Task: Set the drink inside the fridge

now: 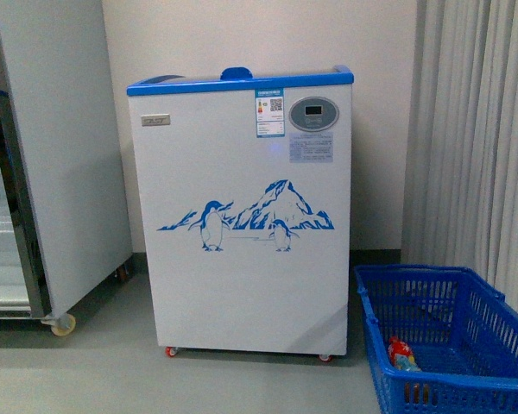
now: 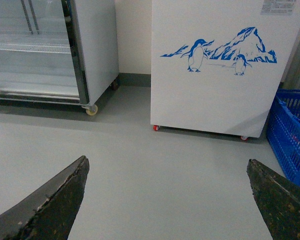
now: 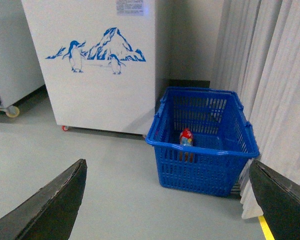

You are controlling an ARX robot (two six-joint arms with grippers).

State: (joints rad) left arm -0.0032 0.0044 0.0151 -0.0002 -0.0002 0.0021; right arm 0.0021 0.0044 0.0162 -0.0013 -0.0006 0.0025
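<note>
1. Two dark, worn, wedge-shaped fingers (image 2: pixel 55 205) frame the nearest ground. They belong to the left gripper (image 2: pixel 166 162), whose jaws are spread wide with nothing between them but the bare grey floor (image 2: pixel 140 165).
2. Likewise the right gripper (image 3: pixel 167 162) is wide open and empty, well short of everything else.
3. At about four o'clock in the front view sits a blue plastic lattice basket (image 1: pixel 466 345) with handles folded down. The right wrist camera faces it squarely (image 3: pixel 215 151).
4. Inside the basket, on its bottom near the front wall, lies the small red-topped drink (image 3: pixel 185 136) (too small to tell bottle from pouch). It also shows through the mesh in the front view (image 1: pixel 401 352), and neither gripper is touching it.
5. At twelve o'clock, just beside the basket, stands the fridge (image 1: pixel 242 276). It is a white chest on red casters with a blue penguin-and-mountain decal and an oval grey display panel (image 1: pixel 314 113). Its glossy blue lid (image 1: pixel 242 84) looks shut.
6. Farther off, at ten o'clock, is a tall glass-fronted grey upright display cabinet (image 1: pixel 60 155), and at two o'clock a pale pleated curtain (image 1: pixel 475 129) hangs behind the basket.
7. By my reading, the task has barely begun and nothing is done yet. What remains is reaching into the basket, gripping the drink, opening the lid, lowering the drink inside, and probably closing up.
</note>
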